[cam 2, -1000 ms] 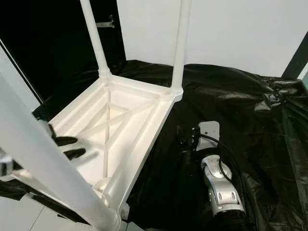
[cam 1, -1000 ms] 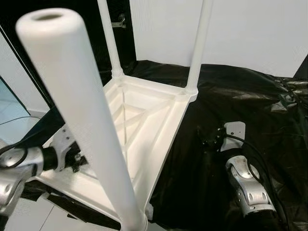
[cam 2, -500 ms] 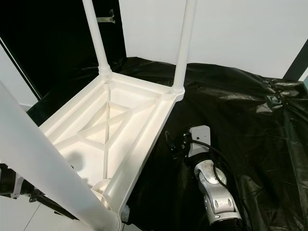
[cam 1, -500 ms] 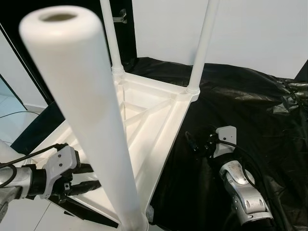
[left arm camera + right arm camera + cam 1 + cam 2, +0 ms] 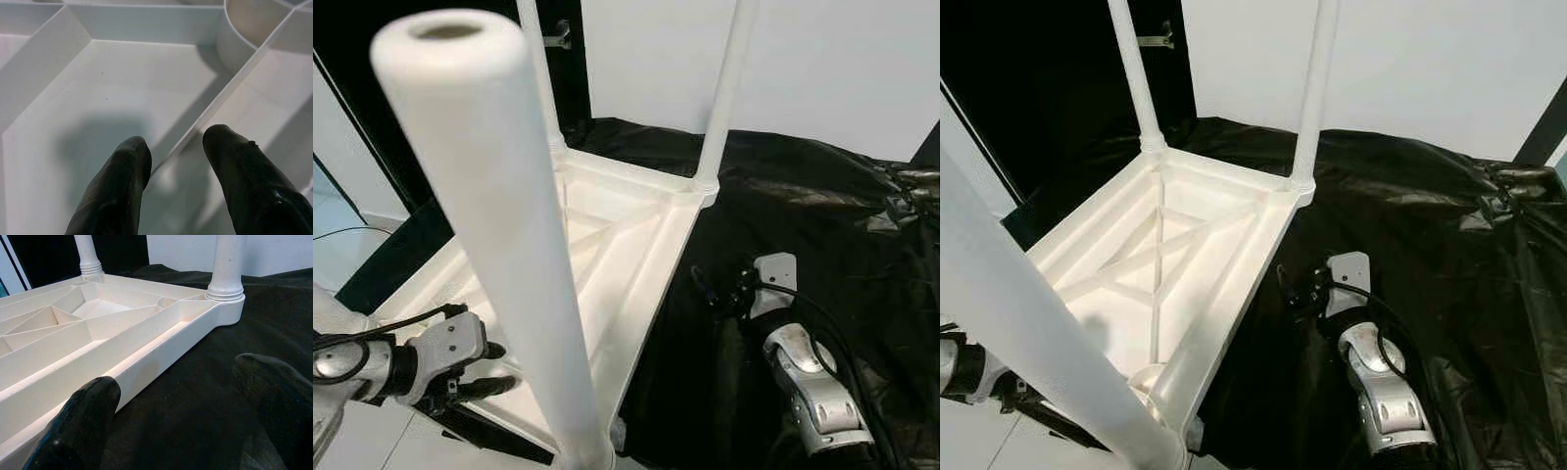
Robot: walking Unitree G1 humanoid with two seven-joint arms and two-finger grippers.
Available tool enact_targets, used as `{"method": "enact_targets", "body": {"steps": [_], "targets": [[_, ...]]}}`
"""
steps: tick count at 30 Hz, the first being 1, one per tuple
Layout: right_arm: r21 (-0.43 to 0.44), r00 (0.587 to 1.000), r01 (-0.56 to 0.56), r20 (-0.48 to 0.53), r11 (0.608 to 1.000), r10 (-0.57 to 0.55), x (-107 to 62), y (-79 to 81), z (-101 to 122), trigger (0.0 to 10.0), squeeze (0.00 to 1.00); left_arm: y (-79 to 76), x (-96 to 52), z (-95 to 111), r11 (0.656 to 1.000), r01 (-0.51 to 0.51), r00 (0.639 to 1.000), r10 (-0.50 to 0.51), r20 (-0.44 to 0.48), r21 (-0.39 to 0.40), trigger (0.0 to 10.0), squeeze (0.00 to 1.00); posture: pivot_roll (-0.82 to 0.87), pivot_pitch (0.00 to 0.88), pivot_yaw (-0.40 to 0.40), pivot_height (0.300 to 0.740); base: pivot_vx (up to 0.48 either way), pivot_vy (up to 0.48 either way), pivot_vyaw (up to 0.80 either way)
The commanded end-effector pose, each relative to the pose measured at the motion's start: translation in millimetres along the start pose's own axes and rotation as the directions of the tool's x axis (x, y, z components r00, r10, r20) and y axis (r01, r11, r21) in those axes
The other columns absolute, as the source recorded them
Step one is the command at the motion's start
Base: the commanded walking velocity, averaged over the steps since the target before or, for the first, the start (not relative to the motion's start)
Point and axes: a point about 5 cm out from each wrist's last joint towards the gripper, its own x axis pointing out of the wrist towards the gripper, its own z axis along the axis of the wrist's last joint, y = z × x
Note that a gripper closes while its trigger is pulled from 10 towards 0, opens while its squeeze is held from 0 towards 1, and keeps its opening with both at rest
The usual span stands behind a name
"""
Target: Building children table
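A white plastic children's table [image 5: 1197,257] is lying upside down on a crumpled black plastic sheet [image 5: 1430,225], its ribbed underside facing up. Four round white legs are standing up from its corners: a thick near leg [image 5: 499,225] is rising close to the robot's head, and two far legs [image 5: 1313,88] [image 5: 1133,73] are pointing up, one against the black door and one against the white wall [image 5: 1430,69].

The left gripper [image 5: 487,369] is reaching in over the table's near left edge. Its two black fingers [image 5: 122,191] are spread apart, one on either side of a thin white rib [image 5: 215,105] on the underside, gripping nothing.

The right gripper [image 5: 1298,289] is sitting low over the black sheet, just beside the table's right rim [image 5: 146,362]. Its black fingers [image 5: 78,426] are gaping wide and holding nothing, with the sheet showing between them.
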Motion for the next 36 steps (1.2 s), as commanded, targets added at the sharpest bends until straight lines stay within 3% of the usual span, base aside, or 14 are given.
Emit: {"method": "enact_targets", "body": {"steps": [1, 6, 13, 14, 15, 21, 22, 31, 35, 36], "targets": [[0.007, 1.0, 0.004, -0.003, 1.0, -0.004, -1.0, -1.2, 1, 10.0, 0.0, 1.7, 12.8, -11, 0.996, -0.085, 0.994, 0.084, -0.068, -0.012, 10.0, 0.0, 0.05, 0.0, -0.012, 0.74, 0.0, 0.0, 0.0], [0.003, 1.0, 0.01, -0.007, 1.0, -0.01, -1.2, -4.2, 1, 10.0, 0.0, 8.6, 25.8, -12, 0.995, -0.089, 0.987, 0.094, -0.127, 0.044, 10.0, 0.0, 0.05, 0.0, -0.007, 0.74, 0.0, 0.0, 0.0], [-0.001, 1.0, 0.018, -0.008, 1.0, -0.018, -0.8, -6.0, 1, 10.0, 0.0, 7.3, 38.6, -15, 0.999, -0.024, 0.985, 0.029, -0.169, 0.031, 9.6, 0.0, 0.05, 0.0, 0.005, 0.74, 0.0, 0.0, 0.0], [-0.003, 1.0, 0.019, -0.008, 1.0, -0.019, -0.9, -5.8, 1, 10.0, 0.0, 6.9, 40.2, -15, 1.0, -0.013, 0.985, 0.017, -0.173, 0.028, 4.0, 0.0, 0.05, 0.0, 0.005, 0.74, 0.0, 0.0, 0.0], [-0.005, 1.0, 0.02, -0.009, 1.0, -0.02, -1.1, -5.7, 1, 10.0, 0.0, 8.3, 41.4, -15, 1.0, -0.015, 0.986, 0.019, -0.167, 0.021, 0.0, 0.0, 0.04, 0.0, 0.01, 0.74, 0.0, 0.0, 0.0], [-0.006, 0.999, 0.035, -0.01, 0.999, -0.035, -2.5, -8.4, 1, 10.0, 0.0, 16.9, 43.7, -11, 0.998, -0.06, 0.99, 0.057, -0.132, -0.02, 0.0, 0.0, 0.04, 0.0, 0.017, 0.74, 0.0, 0.0, 0.0], [-0.004, 0.999, 0.052, -0.01, 0.999, -0.052, -2.9, -10.9, 1, 10.0, 0.0, 31.9, 49.2, -3, 0.986, -0.154, 0.984, 0.147, -0.1, -0.059, 0.0, 0.0, 0.04, 0.0, 0.019, 0.74, 0.0, 0.0, 0.0], [-0.001, 0.998, 0.059, 0.0, 0.998, -0.059, 1.2, -10.6, 3, 10.0, 0.0, 51.3, 60.9, 13, 0.96, -0.273, 0.961, 0.269, -0.061, -0.069, 0.0, 0.0, 0.04, 0.0, 0.014, 0.74, 0.0, 0.0, 0.0], [-0.003, 0.998, 0.059, 0.003, 0.998, -0.059, 2.3, -10.5, 4, 10.0, 0.0, 60.6, 69.2, 30, 0.951, -0.298, 0.954, 0.299, 0.0, -0.076, 0.0, 0.0, 0.04, 0.0, 0.005, 0.74, 0.0, 0.0, 0.0], [-0.002, 0.998, 0.06, 0.001, 0.998, -0.06, 2.4, -10.4, 4, 10.0, 0.0, 64.7, 74.1, 36, 0.945, -0.319, 0.947, 0.32, 0.01, -0.078, 1.8, 0.0, 0.04, 0.0, 0.006, 0.74, 0.0, 0.0, 0.0]]}}
